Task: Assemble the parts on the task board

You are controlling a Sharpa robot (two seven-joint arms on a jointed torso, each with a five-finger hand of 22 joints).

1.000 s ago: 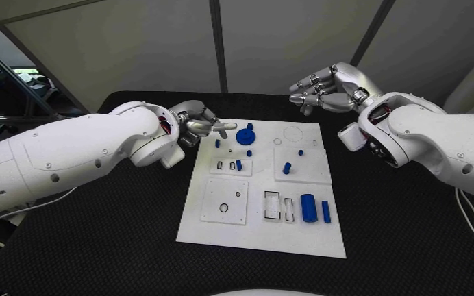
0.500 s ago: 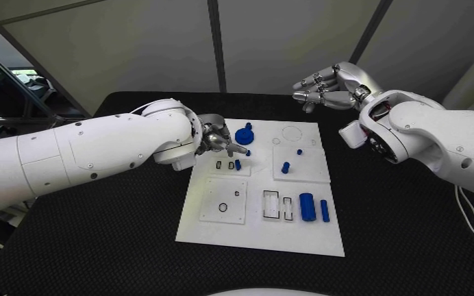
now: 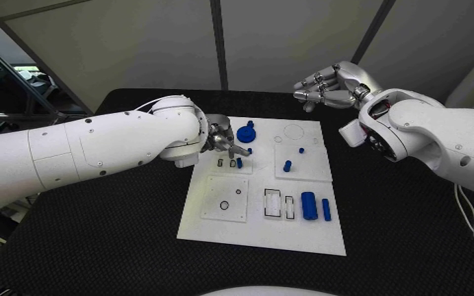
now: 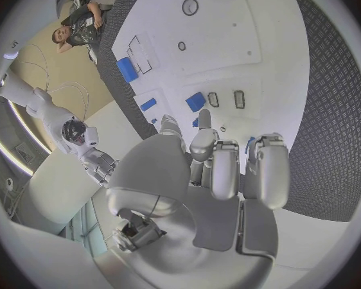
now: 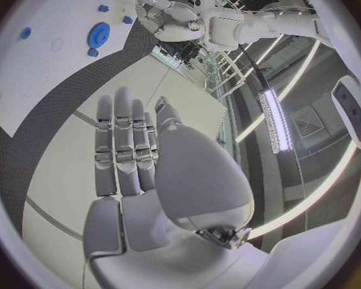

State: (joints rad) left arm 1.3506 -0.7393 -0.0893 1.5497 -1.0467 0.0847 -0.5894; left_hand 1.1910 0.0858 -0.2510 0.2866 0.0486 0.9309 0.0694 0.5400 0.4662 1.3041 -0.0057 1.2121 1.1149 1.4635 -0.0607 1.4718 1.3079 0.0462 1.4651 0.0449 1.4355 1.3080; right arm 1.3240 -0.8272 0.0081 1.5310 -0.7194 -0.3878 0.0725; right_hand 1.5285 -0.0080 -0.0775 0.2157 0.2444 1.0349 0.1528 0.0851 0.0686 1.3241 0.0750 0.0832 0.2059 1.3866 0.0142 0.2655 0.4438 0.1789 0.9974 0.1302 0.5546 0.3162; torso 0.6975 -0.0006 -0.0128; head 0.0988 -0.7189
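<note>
The white task board [image 3: 259,231] lies in the middle of the black table. My left hand [image 3: 224,142] is low over its far left corner, fingers [image 4: 225,167] curled down toward the plate. Bits of blue [image 4: 248,141] show between those fingers; whether anything is gripped is unclear. A blue gear [image 3: 245,133] sits just right of that hand. A blue peg [image 3: 238,163] stands by two small slots [image 3: 219,164]. Another peg [image 3: 286,167], a thick blue cylinder [image 3: 309,206] and a slim blue bar [image 3: 326,207] lie further right. My right hand [image 3: 330,88] hovers beyond the board's far edge, fingers apart, holding nothing.
The black mat [image 3: 118,234] surrounds the board on all sides. Grey wall panels [image 3: 296,22] stand behind the table's far edge. In the right wrist view the board [image 5: 36,64] and the gear [image 5: 99,31] lie well beyond my right hand's fingers [image 5: 124,141].
My left hand has dropped from above the board's far left edge and moved right, over the plate beside the gear, covering a small blue peg there. The right hand has barely moved.
</note>
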